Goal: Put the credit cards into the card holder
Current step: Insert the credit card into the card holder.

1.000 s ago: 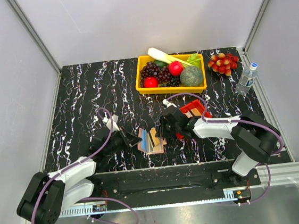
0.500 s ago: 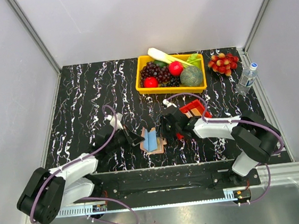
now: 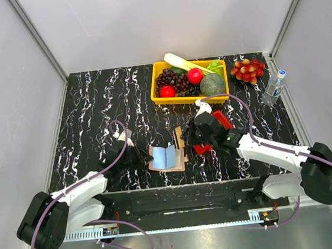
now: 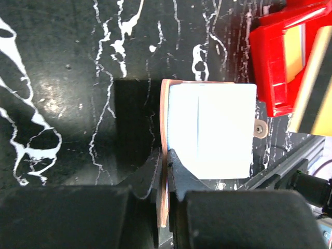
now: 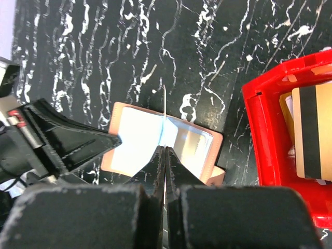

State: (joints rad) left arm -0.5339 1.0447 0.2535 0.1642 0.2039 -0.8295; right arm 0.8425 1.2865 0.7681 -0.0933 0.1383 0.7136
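Note:
The card holder, a salmon-pink wallet, lies open on the table and shows its pale blue lining. My left gripper is shut on the wallet's left flap edge. My right gripper is shut on a tan credit card and holds it up above the back of the wallet's right half. In the right wrist view the card is a thin line between the closed fingers, over the wallet. More credit cards lie in the red tray.
The red tray sits right of the wallet and behind my right gripper. A yellow bin of fruit and vegetables stands at the back. Grapes and a water bottle are at the back right.
The wallet has opened wider and now shows its blue lining. My right arm has swung out to the right and now holds a tan card upright over the wallet. My left gripper shifted slightly left.

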